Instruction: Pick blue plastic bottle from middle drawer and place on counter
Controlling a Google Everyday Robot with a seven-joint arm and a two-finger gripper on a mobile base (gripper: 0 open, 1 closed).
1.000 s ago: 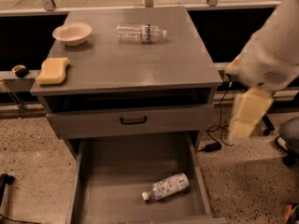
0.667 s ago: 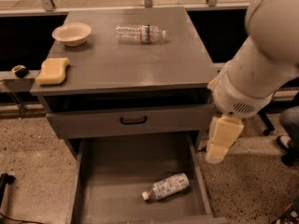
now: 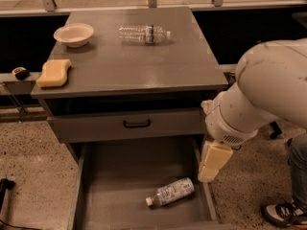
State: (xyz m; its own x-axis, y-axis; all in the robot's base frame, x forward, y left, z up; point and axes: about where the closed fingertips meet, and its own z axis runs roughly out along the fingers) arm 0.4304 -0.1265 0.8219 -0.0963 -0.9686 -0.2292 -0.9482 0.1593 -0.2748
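The blue plastic bottle (image 3: 170, 192), clear with a white cap and a pale label, lies on its side on the floor of the open middle drawer (image 3: 124, 176), near the front right, cap pointing left. The gripper (image 3: 209, 172), cream-coloured, hangs from the big white arm (image 3: 259, 99) and points down over the drawer's right wall, just above and right of the bottle and apart from it. The grey counter (image 3: 124, 66) is the cabinet top above.
On the counter lie a clear bottle with a dark label band (image 3: 144, 33), a white bowl (image 3: 73, 34) and a yellow sponge (image 3: 54, 73). A shut drawer front with a black handle (image 3: 136, 124) sits above the open drawer. A person's shoe (image 3: 283, 214) is at the lower right.
The arm has swung left and down, bringing the gripper from beside the cabinet to over the open drawer's right wall, nearer the bottle. The bottle has not moved.
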